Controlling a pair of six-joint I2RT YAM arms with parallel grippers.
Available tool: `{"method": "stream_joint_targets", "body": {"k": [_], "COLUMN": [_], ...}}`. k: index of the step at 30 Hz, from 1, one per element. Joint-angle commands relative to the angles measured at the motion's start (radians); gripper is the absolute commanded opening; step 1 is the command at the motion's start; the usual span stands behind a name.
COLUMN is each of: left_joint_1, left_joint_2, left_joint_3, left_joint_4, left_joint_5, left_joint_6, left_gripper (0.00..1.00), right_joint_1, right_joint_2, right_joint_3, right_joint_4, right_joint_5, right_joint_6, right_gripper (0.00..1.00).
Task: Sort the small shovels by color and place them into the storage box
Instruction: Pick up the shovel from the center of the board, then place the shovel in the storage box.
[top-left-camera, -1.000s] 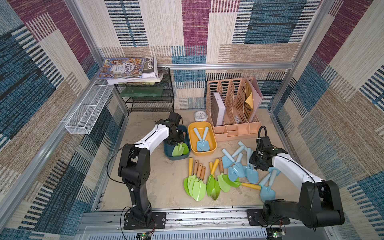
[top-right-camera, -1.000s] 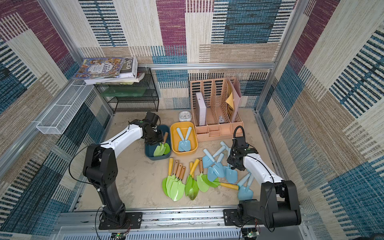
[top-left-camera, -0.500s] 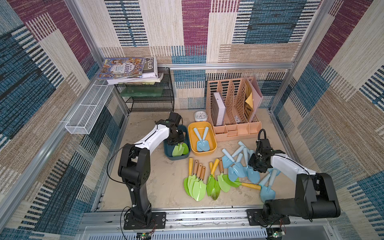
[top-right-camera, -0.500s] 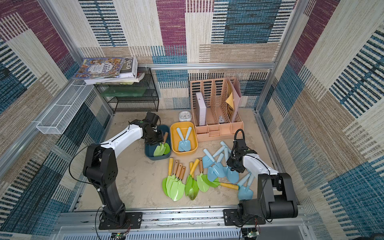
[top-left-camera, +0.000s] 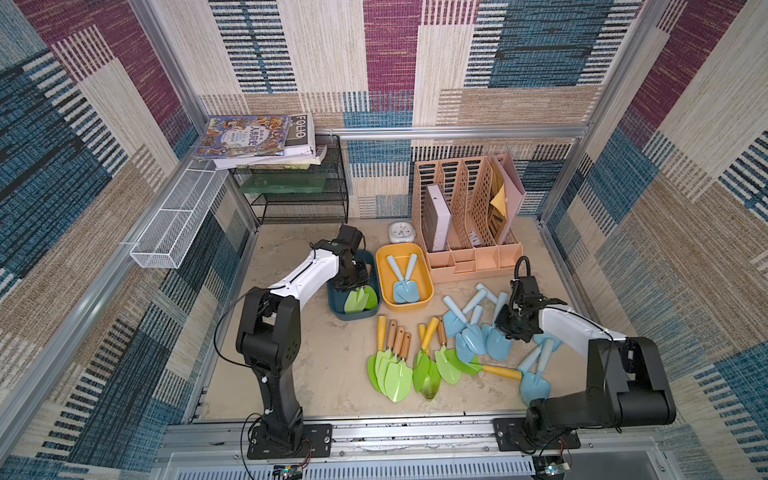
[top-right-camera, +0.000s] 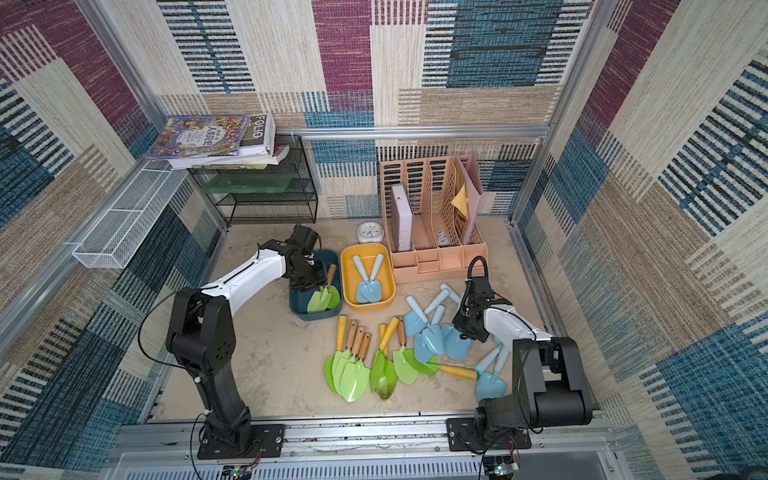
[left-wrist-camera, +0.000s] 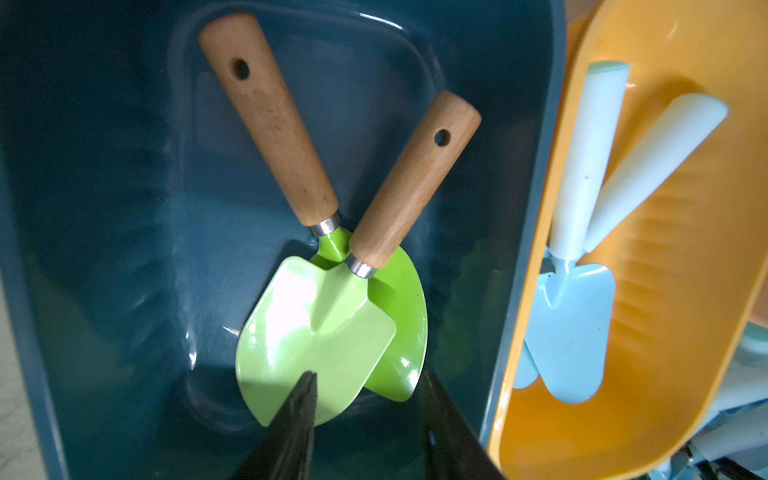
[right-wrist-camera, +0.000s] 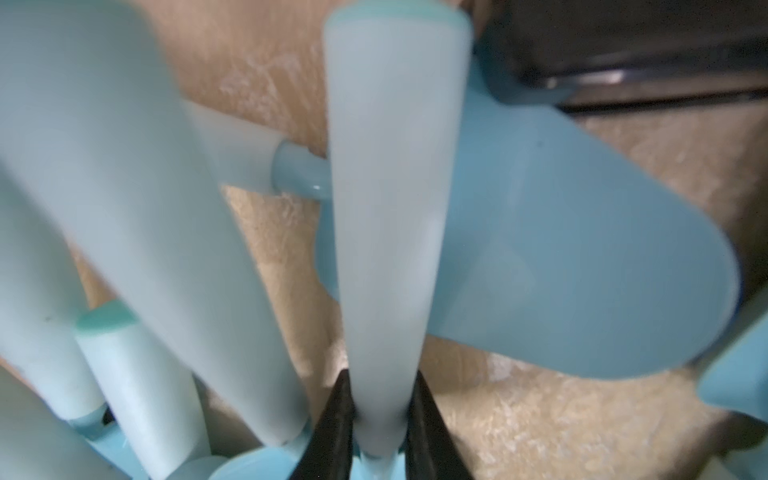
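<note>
- In both top views the right gripper (top-left-camera: 513, 323) sits low over the loose blue shovels (top-left-camera: 467, 332), right of centre, but we cannot see its jaws there
- Only the right wrist view shows its grip: the jaws are pinched tight on the narrow end of a pale blue shovel (right-wrist-camera: 386, 199)
- In the left wrist view, the left gripper (left-wrist-camera: 368, 384) has its fingers apart with nothing between them
- It hangs over two green shovels (left-wrist-camera: 328, 320), blades overlapping, on the floor of the dark blue box (left-wrist-camera: 83, 208)
- In a top view only their blades (top-left-camera: 360, 300) show past the arm; in a top view one wooden handle (top-right-camera: 331, 273) shows too
- The yellow box (top-left-camera: 381, 272), just beside the dark blue one at mid-frame, holds a boxed blue pair (top-left-camera: 402, 286)
- We find the loose green shovels (top-left-camera: 399, 368) only in the top views, at lower centre
</note>
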Motion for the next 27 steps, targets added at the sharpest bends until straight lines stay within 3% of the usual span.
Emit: {"method": "stream_joint_targets", "body": {"k": [1, 10, 17, 22, 27], "left_joint_1": [0.001, 0.0, 0.0, 0.0, 0.0], "left_joint_2": [-0.003, 0.006, 0.001, -0.016, -0.065], "left_joint_3": [-0.001, 0.005, 0.003, -0.013, -0.058], "left_joint_4": [-0.013, -0.011, -0.009, -0.009, -0.006], "left_joint_5": [0.002, 0.006, 0.007, 0.001, -0.017], "left_joint_6": [-0.006, -0.008, -0.007, -0.006, -0.003], "left_gripper": [0.43, 0.43, 0.43, 0.43, 0.43], "right_joint_1": [0.002, 0.072, 0.254, 0.394, 0.462], "right_joint_2": [0.0, -0.066, -0.061, 0.068, 0.286], "right_joint_3": [0.01, 0.137, 0.356, 0.579, 0.804], "right_joint_4": [-0.034, -0.128, -0.152, -0.124, -0.112], "right_joint_5": [-0.023, 0.087, 0.187, 0.176, 0.11], "right_joint_6": [-0.013, -0.018, -0.078, -0.203, -0.271], "right_gripper": [0.16, 0.05, 0.05, 0.06, 0.06]}}
